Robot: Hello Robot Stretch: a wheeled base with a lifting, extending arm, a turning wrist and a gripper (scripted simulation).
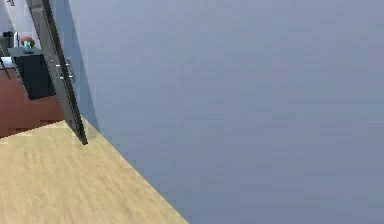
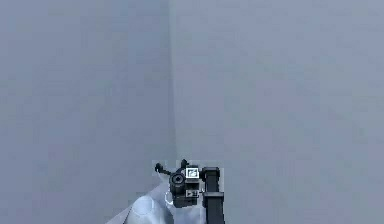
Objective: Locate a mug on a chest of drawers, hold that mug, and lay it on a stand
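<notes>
One dark door (image 1: 62, 70) stands ajar at the forward view's left; beyond it, one dark cabinet (image 1: 35, 78) carries small blobs (image 1: 27, 44) (too small to name a mug). In the arm side view, one arm (image 2: 213, 203) ends at one gripper (image 2: 172, 168) before two grey walls (image 2: 80, 90); its finger spread and load cannot be told.

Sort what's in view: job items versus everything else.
Job: gripper; dark cabinet beyond the doorway, perhaps the chest of drawers; small blobs on top, too small to name.
Just there: open door; grey wall; wood floor.
</notes>
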